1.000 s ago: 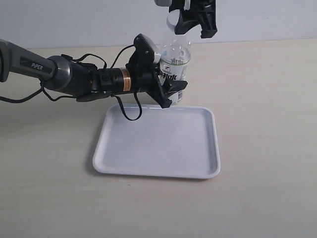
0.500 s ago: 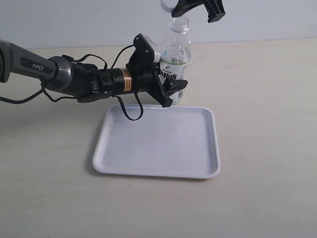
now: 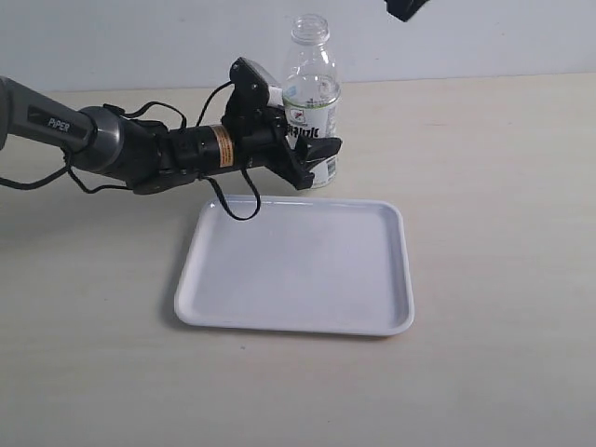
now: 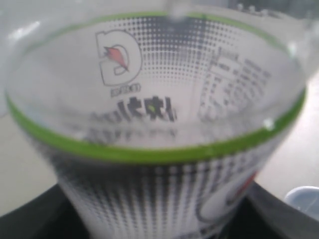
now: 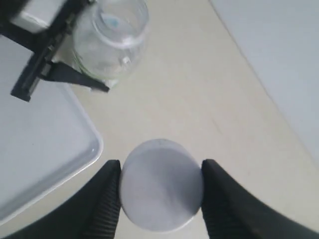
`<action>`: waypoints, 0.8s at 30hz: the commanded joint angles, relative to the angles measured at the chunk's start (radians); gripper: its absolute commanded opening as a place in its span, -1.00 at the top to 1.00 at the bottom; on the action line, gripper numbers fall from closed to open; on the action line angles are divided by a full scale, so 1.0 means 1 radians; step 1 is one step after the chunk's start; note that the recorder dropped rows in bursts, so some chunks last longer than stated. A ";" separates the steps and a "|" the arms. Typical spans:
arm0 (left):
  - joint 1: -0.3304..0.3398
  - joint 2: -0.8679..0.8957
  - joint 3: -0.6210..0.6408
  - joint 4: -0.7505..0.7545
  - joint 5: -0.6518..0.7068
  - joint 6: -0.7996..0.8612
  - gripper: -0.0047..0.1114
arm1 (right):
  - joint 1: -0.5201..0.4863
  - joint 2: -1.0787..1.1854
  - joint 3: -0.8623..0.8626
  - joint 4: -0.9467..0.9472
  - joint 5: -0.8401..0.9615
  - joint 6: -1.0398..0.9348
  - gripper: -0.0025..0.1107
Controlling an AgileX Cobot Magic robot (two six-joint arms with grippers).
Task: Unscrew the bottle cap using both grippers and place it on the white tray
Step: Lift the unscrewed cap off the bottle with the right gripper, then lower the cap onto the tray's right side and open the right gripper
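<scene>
Left arm: the left arm (image 3: 140, 149) comes in from the left edge of the exterior view and lies nearly level above the counter (image 3: 494, 186). Its orange-banded wrist points right, toward the upper middle of the frame (a black cable loops beneath it).
Left jaws: closed on the labelled body of the bottle (image 3: 310, 88). One black finger crosses the near side of the label and the other is hidden behind.
Bottle: upright at the upper middle of the exterior view, just beyond the far rim of the white tray (image 3: 298, 270), neck open (the left wrist view is filled by its blurred label).
Right arm: only a black piece of the right arm (image 3: 406, 7) shows, at the top edge and to the right of the bottle, higher than its mouth.
Right jaws: in the right wrist view two black ribbed fingers (image 5: 107, 199) press the sides of the bottle cap (image 5: 160, 185), holding it at the lower middle of that frame.
Bottle cap: round and white, with a flat face toward the camera. It is well apart from the bottle and sits over bare counter, just past the tray's rounded corner.
White tray: flat on the counter, at the lower middle of the exterior view.
</scene>
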 commanded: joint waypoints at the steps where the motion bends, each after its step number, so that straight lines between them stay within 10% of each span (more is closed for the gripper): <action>1: 0.016 -0.012 0.011 -0.019 -0.051 0.004 0.92 | 0.000 -0.009 0.121 -0.021 0.008 0.219 0.96; 11: 0.016 -0.012 0.011 0.009 -0.023 0.031 0.92 | 0.000 -0.009 0.726 0.305 -0.540 0.255 0.96; 24: 0.016 -0.012 0.011 -0.047 -0.018 0.004 0.92 | 0.055 0.057 0.803 0.430 -0.676 0.202 0.96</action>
